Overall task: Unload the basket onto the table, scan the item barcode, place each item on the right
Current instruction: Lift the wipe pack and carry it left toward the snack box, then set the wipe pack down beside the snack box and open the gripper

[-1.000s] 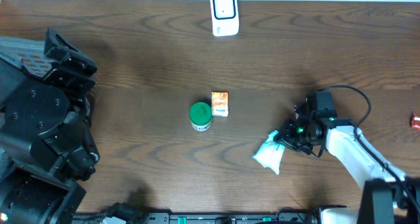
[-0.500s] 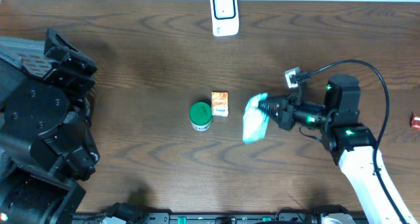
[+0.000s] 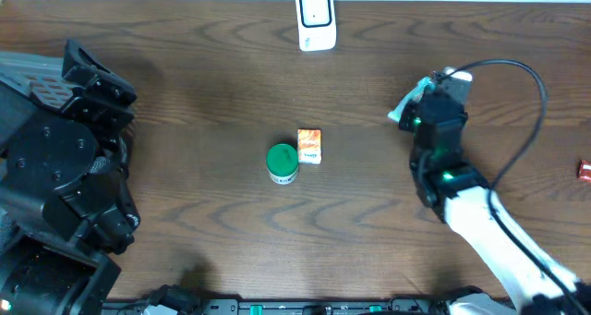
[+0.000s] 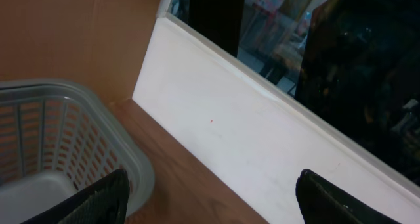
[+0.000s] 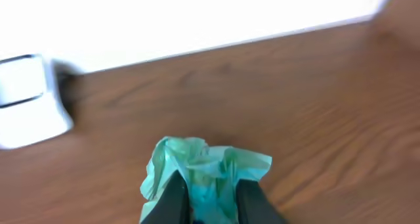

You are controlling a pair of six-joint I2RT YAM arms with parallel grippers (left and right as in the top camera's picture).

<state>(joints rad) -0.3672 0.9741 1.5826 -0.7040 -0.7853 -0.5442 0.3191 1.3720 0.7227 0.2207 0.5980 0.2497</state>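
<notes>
While jaws pinch teal packet (image 5: 203,165), right arm (image 3: 462,197) extended, wrist facing scanner (image 3: 315,19).

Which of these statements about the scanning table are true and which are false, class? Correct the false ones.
1. The right hand grips a teal packet. True.
2. The green-lidded jar lies in the basket. False: it stands on the table, right beside the orange box.
3. The white scanner stands near the table's far edge, away from both arms. True.
4. The left hand is shut on the orange box. False: it is open and holds nothing, off to the side by the basket.
</notes>
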